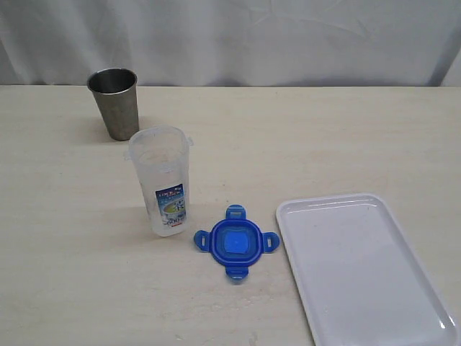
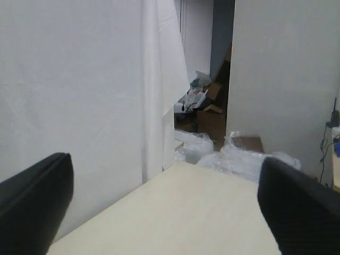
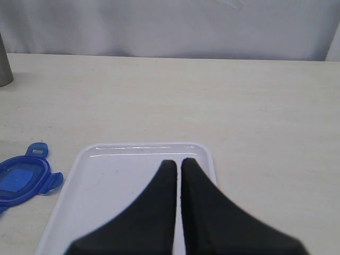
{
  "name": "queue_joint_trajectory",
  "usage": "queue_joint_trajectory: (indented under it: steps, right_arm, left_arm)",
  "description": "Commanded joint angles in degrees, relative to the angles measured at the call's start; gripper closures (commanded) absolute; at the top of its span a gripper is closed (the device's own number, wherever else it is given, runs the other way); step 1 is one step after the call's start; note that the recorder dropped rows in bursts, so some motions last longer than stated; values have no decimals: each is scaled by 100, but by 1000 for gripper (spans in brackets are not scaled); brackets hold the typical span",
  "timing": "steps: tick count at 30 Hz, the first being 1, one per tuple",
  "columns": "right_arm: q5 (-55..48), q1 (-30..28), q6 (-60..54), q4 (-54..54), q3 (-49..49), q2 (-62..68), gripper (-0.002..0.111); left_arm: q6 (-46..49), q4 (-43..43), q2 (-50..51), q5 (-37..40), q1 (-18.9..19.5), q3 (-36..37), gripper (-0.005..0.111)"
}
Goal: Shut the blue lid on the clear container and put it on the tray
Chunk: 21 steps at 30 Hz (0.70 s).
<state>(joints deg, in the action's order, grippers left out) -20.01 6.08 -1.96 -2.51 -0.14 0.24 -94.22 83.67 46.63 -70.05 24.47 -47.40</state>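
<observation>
Nearest me the tray [image 1: 360,274] lies on the surface [image 1: 324,137], seemingly kept free for the finished piece, and the right end effector [image 3: 178,164] hangs over it, clenched on nothing. Just beside the tray the blue lid [image 1: 236,242] lies flat, flaps splayed, near the clear container [image 1: 162,180], which stands upright and open-mouthed, so capping looks not yet begun. Farther back a steel cup [image 1: 115,102] stands apart, while the left end effector [image 2: 162,162] gapes released and empty, aimed off toward the curtain [image 2: 79,79].

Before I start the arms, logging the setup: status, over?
Left tool open, right tool shut, both empty. Blue lid off, flat on table between clear container and tray. Steel cup behind container, apart; path open.
</observation>
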Motion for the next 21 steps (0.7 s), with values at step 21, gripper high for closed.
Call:
queue_joint_trajectory:
  steps: [21]
  right_arm:
    - [24, 3, 29, -29, 14, -24, 104]
  left_arm:
    - [-585, 838, -21, 114, -38, 33, 30]
